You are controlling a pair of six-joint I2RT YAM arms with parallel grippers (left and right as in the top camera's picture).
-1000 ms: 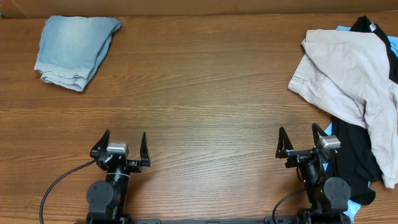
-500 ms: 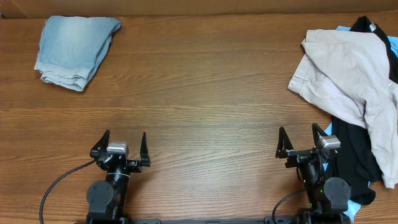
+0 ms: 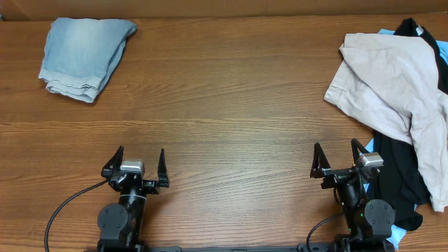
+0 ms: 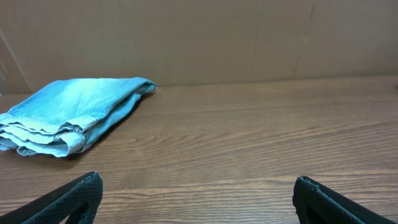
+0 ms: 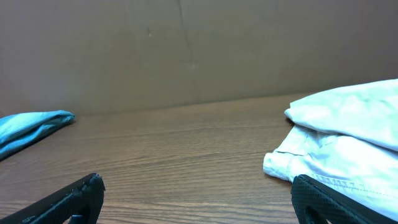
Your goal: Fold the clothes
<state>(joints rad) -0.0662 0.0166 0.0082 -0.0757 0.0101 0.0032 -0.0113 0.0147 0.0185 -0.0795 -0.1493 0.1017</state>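
The beige garment (image 3: 392, 80) lies crumpled at the far right of the table, on top of a black top (image 3: 395, 164) and a sky-blue top (image 3: 442, 52). It also shows at the right of the right wrist view (image 5: 348, 143). My right gripper (image 3: 338, 157) is open and empty near the front edge, just left of the pile's near end. In its own view (image 5: 196, 186) the fingers are spread wide above bare wood. My left gripper (image 3: 137, 162) is open and empty at the front left, fingers wide apart in its view (image 4: 196, 186).
A folded light-blue denim piece (image 3: 84, 52) lies at the far left corner, and shows in the left wrist view (image 4: 68, 115) and the right wrist view (image 5: 31, 127). A brown wall (image 4: 205, 37) stands behind the table's far edge. A cable (image 3: 66, 206) runs from the left arm.
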